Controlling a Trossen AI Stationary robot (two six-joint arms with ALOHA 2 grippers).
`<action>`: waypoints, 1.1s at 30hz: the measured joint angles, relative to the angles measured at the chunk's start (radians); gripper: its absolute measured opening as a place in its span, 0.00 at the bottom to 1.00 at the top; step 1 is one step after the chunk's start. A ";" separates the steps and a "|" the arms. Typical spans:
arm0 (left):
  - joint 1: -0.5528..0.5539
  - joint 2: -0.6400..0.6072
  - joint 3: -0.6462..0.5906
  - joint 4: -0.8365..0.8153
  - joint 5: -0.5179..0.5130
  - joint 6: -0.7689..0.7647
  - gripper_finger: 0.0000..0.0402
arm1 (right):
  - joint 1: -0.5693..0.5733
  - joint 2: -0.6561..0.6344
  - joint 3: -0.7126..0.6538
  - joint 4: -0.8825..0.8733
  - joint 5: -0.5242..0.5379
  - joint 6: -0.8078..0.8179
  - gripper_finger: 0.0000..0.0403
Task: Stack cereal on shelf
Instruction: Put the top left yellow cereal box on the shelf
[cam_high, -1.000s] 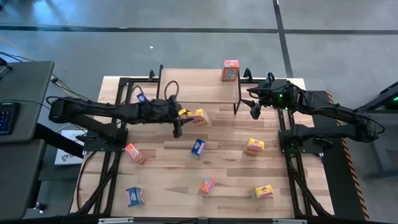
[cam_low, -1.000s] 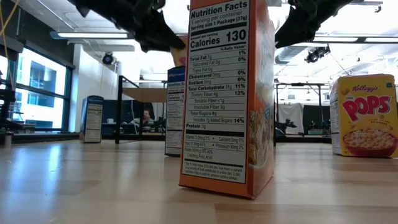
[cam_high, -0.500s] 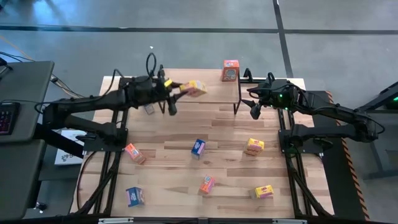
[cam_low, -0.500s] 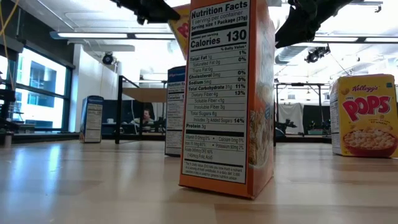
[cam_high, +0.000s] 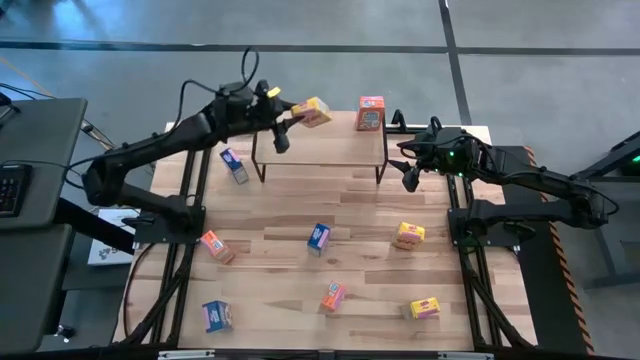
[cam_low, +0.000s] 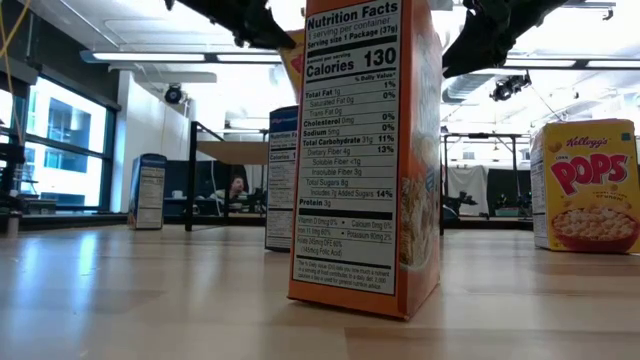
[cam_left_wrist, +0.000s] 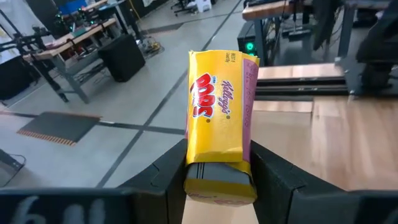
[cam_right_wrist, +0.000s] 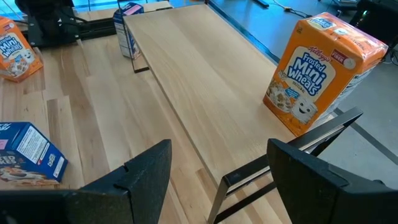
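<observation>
My left gripper (cam_high: 295, 113) clamps a yellow box (cam_high: 314, 111) above the shelf (cam_high: 320, 145), left of the orange box (cam_high: 370, 113); my right gripper (cam_high: 409, 168) waits open.

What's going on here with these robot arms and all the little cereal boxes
The left end effector holds a yellow cereal box above the shelf, over its far left part. One orange-red box already stands on the shelf's far right corner. The right end effector waits open beside the shelf's right end. Seven more boxes lie scattered on the table.
</observation>
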 joint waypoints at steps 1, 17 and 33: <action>0.009 0.019 0.011 0.000 0.008 0.007 0.33 | 0.000 0.000 0.000 0.000 0.000 0.000 0.64; 0.085 0.292 0.287 -0.159 0.053 0.131 0.33 | 0.000 0.000 0.000 0.000 0.000 0.000 0.64; 0.148 0.359 0.373 -0.360 0.168 0.175 0.33 | 0.000 0.000 0.000 0.000 0.000 0.000 0.64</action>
